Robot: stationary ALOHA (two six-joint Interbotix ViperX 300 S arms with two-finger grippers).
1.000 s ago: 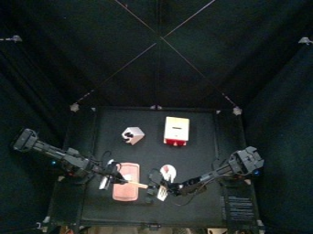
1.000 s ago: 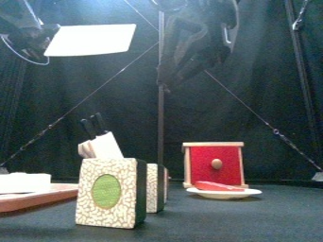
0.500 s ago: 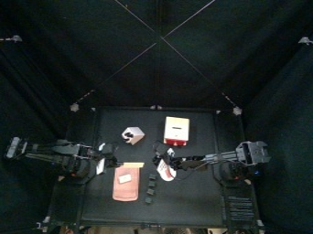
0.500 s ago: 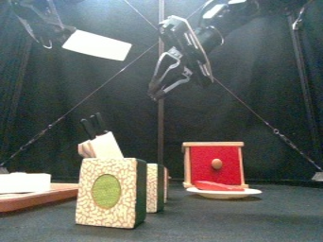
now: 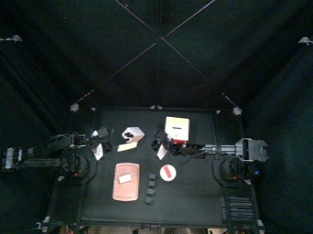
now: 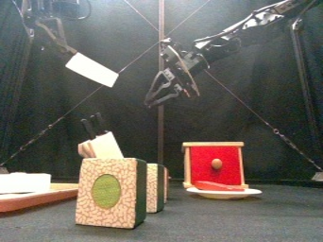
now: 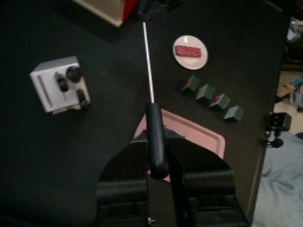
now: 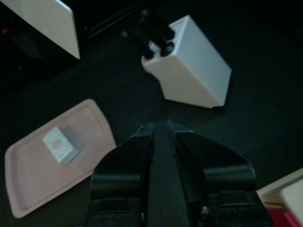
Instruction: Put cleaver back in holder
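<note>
The left gripper (image 6: 55, 36) is clamped on the cleaver (image 6: 91, 69), which hangs tilted in the air, high above the holder (image 6: 101, 146) and a little to its left as seen from the front. The right gripper (image 6: 171, 83) hovers high to the holder's right, jaws together and empty. The blade could miss its slot and strike the dark handles already in the holder, or push the light block over or make it skid. The two arms are close enough to clash. The black table (image 5: 196, 196) also carries a pink board (image 5: 124, 179), a dish (image 5: 167, 171), green blocks (image 6: 108, 192) and a red box (image 6: 212, 161) near the holder, inside black curtains.
</note>
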